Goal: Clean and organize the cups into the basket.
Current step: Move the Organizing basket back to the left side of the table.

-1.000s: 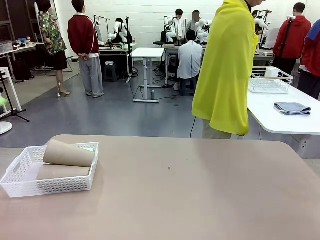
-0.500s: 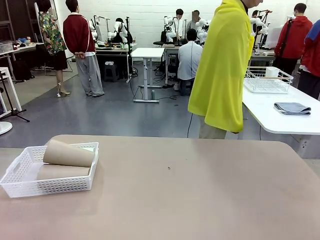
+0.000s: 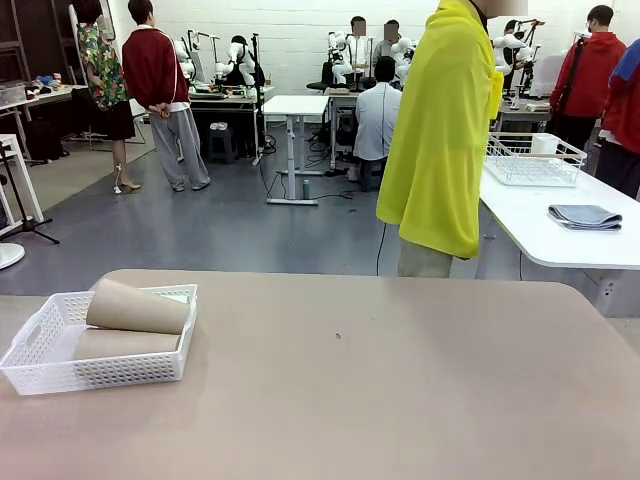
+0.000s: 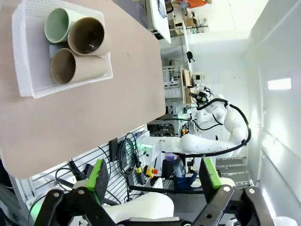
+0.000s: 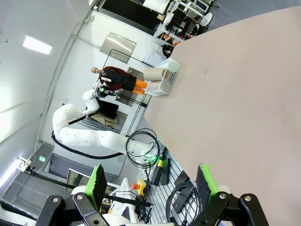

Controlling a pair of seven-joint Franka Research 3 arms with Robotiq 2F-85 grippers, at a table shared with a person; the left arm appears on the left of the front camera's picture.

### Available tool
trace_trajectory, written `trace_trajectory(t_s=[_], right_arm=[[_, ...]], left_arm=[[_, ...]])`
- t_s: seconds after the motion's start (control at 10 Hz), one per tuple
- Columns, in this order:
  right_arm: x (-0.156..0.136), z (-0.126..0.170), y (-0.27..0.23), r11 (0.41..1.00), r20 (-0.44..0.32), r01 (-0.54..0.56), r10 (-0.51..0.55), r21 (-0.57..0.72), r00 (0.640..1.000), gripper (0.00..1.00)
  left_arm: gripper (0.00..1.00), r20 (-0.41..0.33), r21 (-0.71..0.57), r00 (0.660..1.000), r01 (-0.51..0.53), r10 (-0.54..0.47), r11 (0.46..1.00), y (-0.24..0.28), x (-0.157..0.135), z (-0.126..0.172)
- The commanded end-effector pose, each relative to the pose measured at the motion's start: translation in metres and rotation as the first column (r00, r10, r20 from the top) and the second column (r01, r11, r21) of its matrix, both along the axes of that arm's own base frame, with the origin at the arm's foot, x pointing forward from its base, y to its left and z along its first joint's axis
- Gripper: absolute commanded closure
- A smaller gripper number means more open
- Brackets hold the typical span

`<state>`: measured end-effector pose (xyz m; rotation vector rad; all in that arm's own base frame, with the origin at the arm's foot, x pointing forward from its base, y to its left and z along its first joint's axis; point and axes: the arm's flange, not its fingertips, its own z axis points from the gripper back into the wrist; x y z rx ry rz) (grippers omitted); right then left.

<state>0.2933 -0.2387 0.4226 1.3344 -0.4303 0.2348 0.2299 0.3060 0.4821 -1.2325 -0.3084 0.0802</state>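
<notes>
The white basket (image 3: 40, 365) sits at the left end of the table (image 3: 380, 380), and the three cups lie on their sides inside it: the green cup (image 4: 57, 23) against one brown cup (image 4: 89, 36), and a second brown cup (image 4: 70, 67) beside them. The left gripper (image 4: 151, 173) is raised above the table with its fingers spread and holding nothing. The right gripper (image 5: 149, 182) is the same, fingers apart and empty, well away from the basket.

Big lab room – white brick back wall (image 3: 290, 25), grey-blue floor (image 3: 230, 225). Small white desk (image 3: 296, 105) mid-room, cluttered workbenches behind it. White table (image 3: 560, 225) on right – folded grey cloth (image 3: 585, 216), white wire-grid basket (image 3: 535, 160) on top.
</notes>
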Motion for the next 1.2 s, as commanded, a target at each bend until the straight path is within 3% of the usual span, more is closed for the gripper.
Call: trace_trajectory(t_s=[0.0, 1.1], right_arm=[[0.0022, 0.0001, 0.001, 1.0, 0.021, 0.005, -0.006, 0.009, 1.0, 0.0], [0.0022, 0.0001, 0.001, 1.0, 0.021, 0.005, -0.006, 0.009, 1.0, 0.0]], left_arm=[[0.0, 0.02, -0.02, 1.0, 0.018, -0.017, 1.0, 0.0077, 0.0006, 0.0015], [0.0, 0.0, 0.0, 1.0, 0.0, 0.0, 1.0, 0.0, 0.0, 0.0]])
